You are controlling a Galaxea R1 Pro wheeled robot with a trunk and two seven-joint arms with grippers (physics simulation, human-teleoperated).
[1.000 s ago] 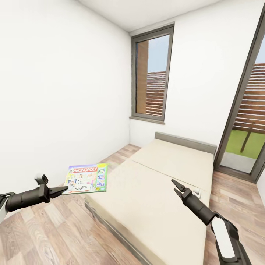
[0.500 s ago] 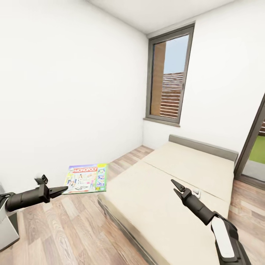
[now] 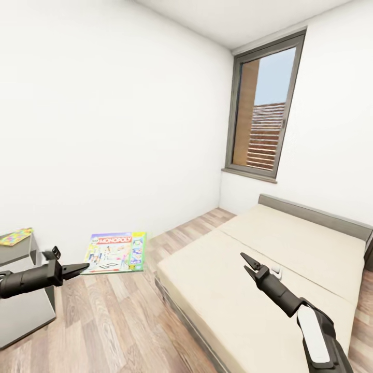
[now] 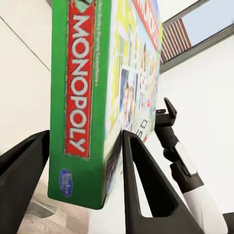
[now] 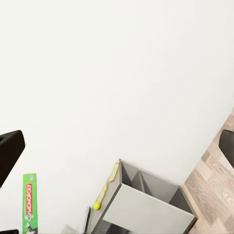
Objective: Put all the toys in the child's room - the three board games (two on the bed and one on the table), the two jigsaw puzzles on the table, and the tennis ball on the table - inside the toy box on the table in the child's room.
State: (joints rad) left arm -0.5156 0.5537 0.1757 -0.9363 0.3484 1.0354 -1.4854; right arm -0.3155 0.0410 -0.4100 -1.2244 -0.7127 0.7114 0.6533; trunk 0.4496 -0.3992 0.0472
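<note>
Left gripper (image 3: 83, 268) fingers clamp the Monopoly box (image 3: 115, 252) by its edge, level above the wood floor (image 3: 119, 321). Right gripper (image 3: 247, 261) hangs with fingers apart over the bed (image 3: 269, 280).

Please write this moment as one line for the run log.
left gripper: shut on Monopoly box | right gripper: open, above bed | table: at left

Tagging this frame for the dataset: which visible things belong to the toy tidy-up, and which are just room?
Job:
- Monopoly box, held in the left gripper
- puzzle sheet on the table
- tennis ball on the table
- right gripper, open, holding nothing

Just room:
- bed
- window
- wood floor
- white wall
</note>
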